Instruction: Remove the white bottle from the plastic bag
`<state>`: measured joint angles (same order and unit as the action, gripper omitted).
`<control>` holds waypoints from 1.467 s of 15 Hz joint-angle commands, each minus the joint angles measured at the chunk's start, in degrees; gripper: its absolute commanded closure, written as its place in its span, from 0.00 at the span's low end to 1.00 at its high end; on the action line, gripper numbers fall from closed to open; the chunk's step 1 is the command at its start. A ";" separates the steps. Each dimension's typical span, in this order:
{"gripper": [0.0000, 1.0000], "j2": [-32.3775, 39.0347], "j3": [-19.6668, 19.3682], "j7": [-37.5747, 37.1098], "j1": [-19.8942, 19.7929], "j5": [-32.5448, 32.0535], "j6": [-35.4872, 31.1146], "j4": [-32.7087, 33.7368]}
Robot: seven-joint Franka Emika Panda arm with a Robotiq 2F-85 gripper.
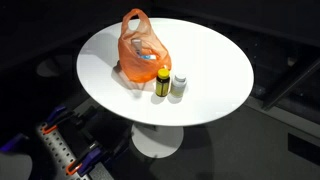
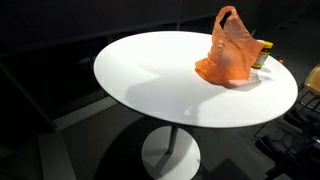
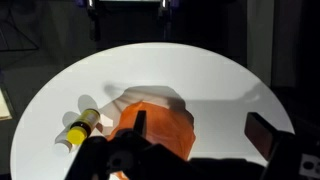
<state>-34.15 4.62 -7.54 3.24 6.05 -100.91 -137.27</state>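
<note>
An orange plastic bag (image 1: pixel 141 52) stands on the round white table (image 1: pixel 210 60), handles up. The white bottle (image 1: pixel 179 85) stands upright on the table just outside the bag, beside a yellow bottle (image 1: pixel 163 82). In an exterior view the bag (image 2: pixel 233 52) hides the white bottle, and only the yellow bottle (image 2: pixel 263 52) peeks out behind it. In the wrist view my gripper (image 3: pixel 200 132) is open and empty above the table. Its left finger is over the bag (image 3: pixel 160 122), and the two bottles (image 3: pixel 80 126) lie to the left of it.
The table edge (image 2: pixel 130 95) drops off to a dark floor all around. The robot base and clamps (image 1: pixel 60 150) sit below the table's near side. A pedestal foot (image 2: pixel 170 155) stands under the table.
</note>
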 commanded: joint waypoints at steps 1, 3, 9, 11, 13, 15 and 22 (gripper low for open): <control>0.00 0.02 0.13 0.08 -0.18 0.06 0.14 0.14; 0.00 0.02 0.13 0.08 -0.18 0.06 0.14 0.14; 0.00 2.56 1.69 -3.39 -2.08 -3.48 -2.37 3.39; 0.00 4.59 2.31 -5.80 -2.94 -5.31 -4.55 5.21; 0.00 7.25 2.96 -8.80 -4.16 -7.75 -6.98 6.62; 0.00 10.29 3.18 -11.68 -5.26 -9.95 -8.83 7.82; 0.00 22.12 2.10 -19.65 -7.64 -16.07 -13.78 11.07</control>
<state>-17.24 6.99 -23.58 -3.78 -7.36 -114.05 -129.52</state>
